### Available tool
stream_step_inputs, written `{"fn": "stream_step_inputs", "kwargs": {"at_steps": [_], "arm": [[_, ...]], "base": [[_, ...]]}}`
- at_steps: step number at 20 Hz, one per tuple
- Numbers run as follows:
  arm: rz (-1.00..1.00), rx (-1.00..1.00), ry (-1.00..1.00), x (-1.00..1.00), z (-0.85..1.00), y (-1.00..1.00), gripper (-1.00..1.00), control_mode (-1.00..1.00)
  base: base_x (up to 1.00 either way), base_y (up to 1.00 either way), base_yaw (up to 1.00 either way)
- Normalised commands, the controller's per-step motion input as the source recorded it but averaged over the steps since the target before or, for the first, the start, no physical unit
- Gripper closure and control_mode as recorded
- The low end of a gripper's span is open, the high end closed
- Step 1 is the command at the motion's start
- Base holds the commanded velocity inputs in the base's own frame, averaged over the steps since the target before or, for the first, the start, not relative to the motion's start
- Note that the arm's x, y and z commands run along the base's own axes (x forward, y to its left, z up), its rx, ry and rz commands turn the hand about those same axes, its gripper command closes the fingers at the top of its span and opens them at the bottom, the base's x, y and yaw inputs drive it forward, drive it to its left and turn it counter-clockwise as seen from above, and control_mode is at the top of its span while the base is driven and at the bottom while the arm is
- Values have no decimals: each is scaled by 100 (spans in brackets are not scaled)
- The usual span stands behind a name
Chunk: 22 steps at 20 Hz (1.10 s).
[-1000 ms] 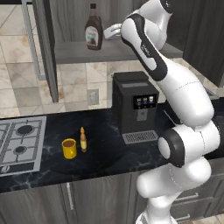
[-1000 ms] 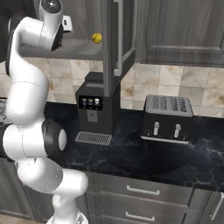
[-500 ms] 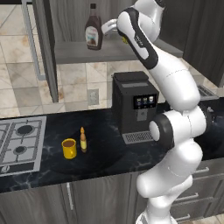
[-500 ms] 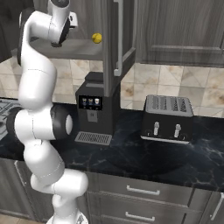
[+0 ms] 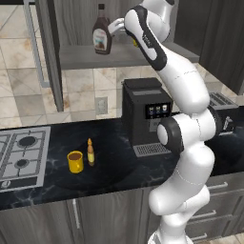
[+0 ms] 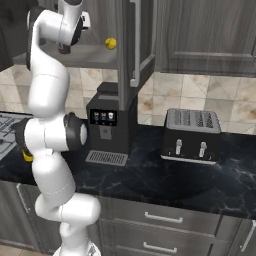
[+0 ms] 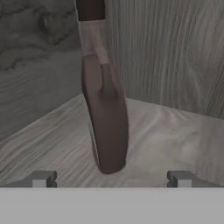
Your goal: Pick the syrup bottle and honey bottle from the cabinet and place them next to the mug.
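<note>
The dark brown syrup bottle (image 5: 101, 35) stands upright on the grey shelf of the cabinet (image 5: 128, 55). My gripper (image 5: 111, 28) is just to its right at label height, open and empty. In the hand view the syrup bottle (image 7: 105, 118) rises straight ahead, a little beyond the gripper (image 7: 111, 179), whose fingertips (image 7: 41, 178) stand wide apart on either side. Down on the dark counter the slim honey bottle (image 5: 90, 152) stands upright right beside the yellow mug (image 5: 75, 161).
A black coffee machine (image 5: 145, 114) stands on the counter under the shelf. The stove (image 5: 21, 157) lies at the left and a toaster (image 6: 192, 135) at the right. A small yellow ball (image 6: 110, 44) sits on the shelf behind the open cabinet door (image 6: 135, 40).
The arm has swung left and reached deeper into the cabinet, bringing the open gripper close to the syrup bottle. Nothing on the counter has moved.
</note>
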Motion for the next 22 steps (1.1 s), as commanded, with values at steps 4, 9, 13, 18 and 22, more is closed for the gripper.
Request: {"fn": "stream_step_inputs", "kwargs": {"at_steps": [4, 9, 13, 18, 22], "arm": [[0, 0, 0, 11, 0, 10, -100, -100], [0, 0, 0, 13, 0, 5, -100, -100], [0, 0, 0, 10, 0, 14, -100, -100], [0, 0, 0, 13, 0, 12, -100, -100], [0, 0, 0, 20, 0, 0, -100, -100]], "base": [[0, 0, 0], [0, 0, 0], [0, 0, 0], [0, 0, 0], [0, 0, 0]]}}
